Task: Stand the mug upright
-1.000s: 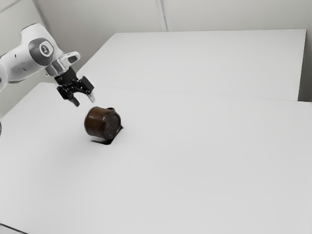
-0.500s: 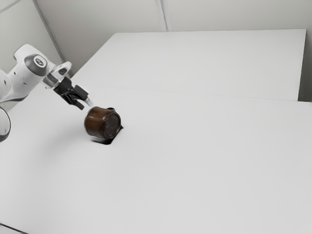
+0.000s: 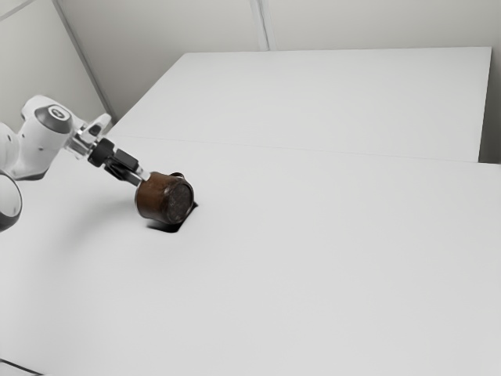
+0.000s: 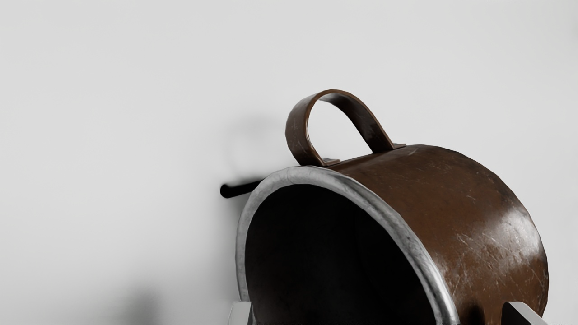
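At the exterior view's left, a thin dark cable (image 3: pixel 22 366) crosses the near corner, and above it the white arm (image 3: pixel 43 145) reaches in toward the exterior view's right. Next comes the black gripper (image 3: pixel 144 178), slanting down to the mug's mouth end. In the wrist view the gripper (image 4: pixel 377 312) has its fingers (image 4: pixel 240 314) set wide apart, one beside the pale rim (image 4: pixel 406 239), the other over the brown outer wall; whether either touches, I cannot tell. The mug (image 3: pixel 164 197) lies on its side on the white table (image 3: pixel 313 266), its mouth toward the exterior view's left and its base toward the right. Its looped handle (image 3: pixel 178 175) sticks out from the wall. A dark shadow (image 3: pixel 172 229) spreads beneath the mug, and farther right, behind the table, stands another white surface (image 3: pixel 337 102).
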{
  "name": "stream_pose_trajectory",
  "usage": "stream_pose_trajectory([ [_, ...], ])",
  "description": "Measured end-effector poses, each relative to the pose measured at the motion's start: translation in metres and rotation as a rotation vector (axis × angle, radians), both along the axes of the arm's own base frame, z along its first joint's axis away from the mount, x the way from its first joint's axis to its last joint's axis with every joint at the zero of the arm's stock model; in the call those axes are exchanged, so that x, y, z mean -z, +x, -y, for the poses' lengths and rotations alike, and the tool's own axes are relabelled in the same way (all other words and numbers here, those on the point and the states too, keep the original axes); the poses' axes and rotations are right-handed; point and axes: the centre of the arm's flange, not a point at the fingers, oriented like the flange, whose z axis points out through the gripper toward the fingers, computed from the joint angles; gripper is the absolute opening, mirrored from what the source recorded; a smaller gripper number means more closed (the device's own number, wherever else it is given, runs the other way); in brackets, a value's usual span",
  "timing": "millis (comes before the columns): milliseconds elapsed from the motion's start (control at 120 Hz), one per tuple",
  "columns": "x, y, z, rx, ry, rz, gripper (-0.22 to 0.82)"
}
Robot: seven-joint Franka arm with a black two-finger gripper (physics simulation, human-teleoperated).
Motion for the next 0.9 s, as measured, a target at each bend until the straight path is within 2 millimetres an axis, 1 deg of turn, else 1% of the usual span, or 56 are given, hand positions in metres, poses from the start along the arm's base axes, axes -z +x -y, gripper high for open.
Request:
stream_pose_trajectory([
  [183,0.008,-0.009,0.008,0.007,-0.130,-0.043,0.60],
  [233,0.010,-0.011,0.010,0.011,-0.158,-0.059,0.58],
  [350,0.014,-0.014,0.018,0.024,-0.206,-0.087,0.46],
  [475,0.023,-0.015,0.024,0.028,-0.249,-0.113,0.36],
  [542,0.024,-0.015,0.026,0.029,-0.263,-0.120,0.28],
  [692,0.021,-0.015,0.031,0.036,-0.282,-0.128,0.11],
  [767,0.016,-0.015,0.035,0.047,-0.290,-0.129,0.02],
  [900,0.011,-0.015,0.038,0.058,-0.295,-0.133,-0.07],
])
